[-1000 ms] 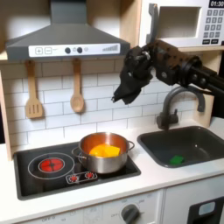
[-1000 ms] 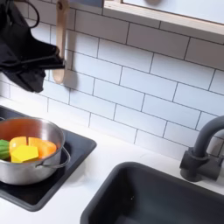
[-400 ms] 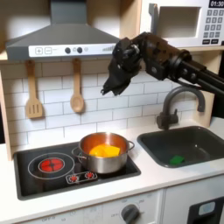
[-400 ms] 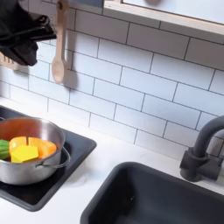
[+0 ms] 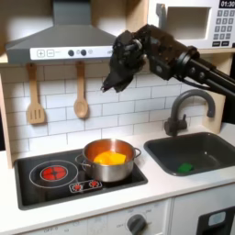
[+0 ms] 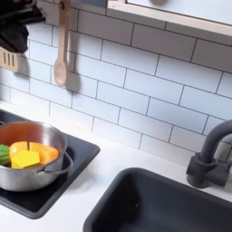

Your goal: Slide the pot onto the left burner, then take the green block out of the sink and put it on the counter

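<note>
The shiny steel pot (image 5: 109, 162) with orange-yellow pieces inside stands on the right burner of the black cooktop (image 5: 37, 189); in the second exterior view the pot (image 6: 29, 174) is at the lower left. The left burner (image 5: 55, 172) glows red and is bare. A small green block (image 5: 186, 168) lies in the dark grey sink (image 5: 158, 147). My black gripper (image 5: 111, 84) hangs high above the pot, near the range hood, fingers pointing down-left, closed and holding nothing. In the second exterior view the gripper (image 6: 16, 34) sits at the top left corner.
A wooden spatula (image 5: 35, 101) and spoon (image 5: 81, 95) hang on the tiled wall behind the cooktop. The arched faucet (image 5: 186, 103) stands behind the sink. A microwave (image 5: 197, 23) sits above. The cream counter (image 5: 174, 190) runs along the front.
The gripper has risen and moved slightly toward the first exterior view's left. Pot and green block have not moved.
</note>
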